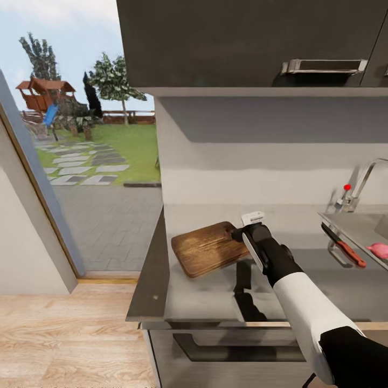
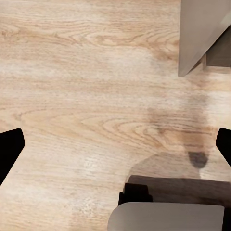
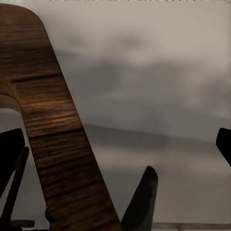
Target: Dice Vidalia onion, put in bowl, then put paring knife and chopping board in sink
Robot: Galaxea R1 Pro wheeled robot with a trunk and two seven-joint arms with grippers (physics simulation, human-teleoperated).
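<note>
Brown wood first: the rectangular brown wooden chopping board (image 1: 211, 249) with rounded corners sits tilted, its near-left corner on the smooth grey steel-like countertop (image 1: 302, 291) and its right end at my right gripper (image 1: 243, 233). In the right wrist view the board's slot-handle end (image 3: 57, 139) passes between the fingers, and I read the right gripper as open around the board's end, not holding it.

Key relation: the rectangular stainless-steel sink (image 1: 360, 229) lies to the right of the board, well apart from it. The board's long axis runs roughly left to right, pointing toward the basin. The right arm is the nearer one; the left gripper (image 2: 115, 144) hangs with its fingers spread wide over pale wooden floor, holding nothing.

Further right, the slim paring knife (image 1: 345, 247) with red-orange handle and dark blade rests on the steel drainboard beside a grey loop-shaped handle. Just beyond it, at the frame edge, a pink-red roundish piece shows, likely the Vidalia onion (image 1: 379, 250). The chrome tap with red knob (image 1: 347, 188) stands behind.

Judgement: the knife lies in the right gripper's path; a swing rightward risks knocking it.
</note>
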